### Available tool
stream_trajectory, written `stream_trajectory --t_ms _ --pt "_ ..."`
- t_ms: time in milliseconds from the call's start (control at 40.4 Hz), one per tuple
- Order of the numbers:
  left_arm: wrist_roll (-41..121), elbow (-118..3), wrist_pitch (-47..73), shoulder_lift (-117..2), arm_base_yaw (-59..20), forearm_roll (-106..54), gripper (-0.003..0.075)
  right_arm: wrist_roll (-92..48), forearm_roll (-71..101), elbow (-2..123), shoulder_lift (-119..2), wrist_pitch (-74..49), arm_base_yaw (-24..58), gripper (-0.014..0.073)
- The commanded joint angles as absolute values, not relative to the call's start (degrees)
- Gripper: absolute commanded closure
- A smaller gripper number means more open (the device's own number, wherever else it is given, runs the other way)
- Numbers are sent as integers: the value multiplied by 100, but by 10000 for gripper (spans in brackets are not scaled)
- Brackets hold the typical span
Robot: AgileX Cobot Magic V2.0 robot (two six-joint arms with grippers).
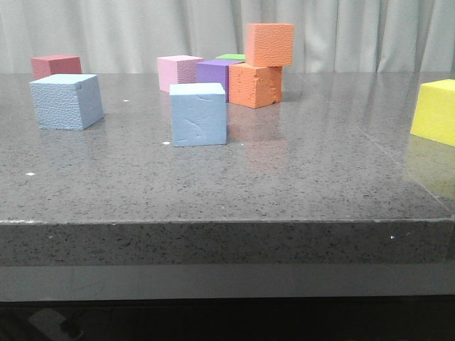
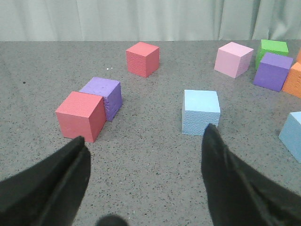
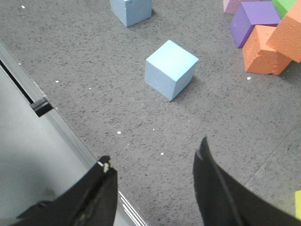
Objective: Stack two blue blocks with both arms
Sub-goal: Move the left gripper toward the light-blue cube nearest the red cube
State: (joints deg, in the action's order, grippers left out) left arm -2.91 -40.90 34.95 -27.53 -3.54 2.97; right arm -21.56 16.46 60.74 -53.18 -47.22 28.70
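On the grey speckled tabletop (image 1: 298, 177), two pale blue foam cubes stand apart from each other, neither stacked nor touched. The nearer blue cube (image 1: 198, 114) sits toward the middle of the table in the front view, its facing side dented; the other blue cube (image 1: 65, 101) sits well to its left, slightly farther back. Behind the nearer one, an orange cube (image 1: 269, 44) rests on a second orange cube (image 1: 254, 85), with a purple cube (image 1: 215, 73), a pink cube (image 1: 178, 72) and a green cube (image 1: 232, 57) (only its top edge shows) crowded alongside. A red cube (image 1: 55, 66) stands at the far left and a yellow cube (image 1: 435, 111) at the right edge.

Neither arm appears in the front view. The left gripper (image 2: 143, 141) has its black fingers spread wide, holding nothing, with a blue cube just beyond them. The right gripper (image 3: 153, 157) is likewise spread and empty, hovering by the table's near edge, well short of the nearer blue cube.
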Motion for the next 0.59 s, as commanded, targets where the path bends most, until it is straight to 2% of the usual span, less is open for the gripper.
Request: stream_trajectory --t_ms 0,247,569 --pt "-294 -4277 3023 -2825 -403 314 231 -2211 1875 5632 -4729 -3824 2827 207" --pt "-294 -4277 3023 -2825 -403 314 231 -2211 1887 4603 -3736 -3309 2827 207" --pt "-294 -4277 3023 -2825 -403 314 231 -2211 1887 4522 -3636 -3289 2827 207"
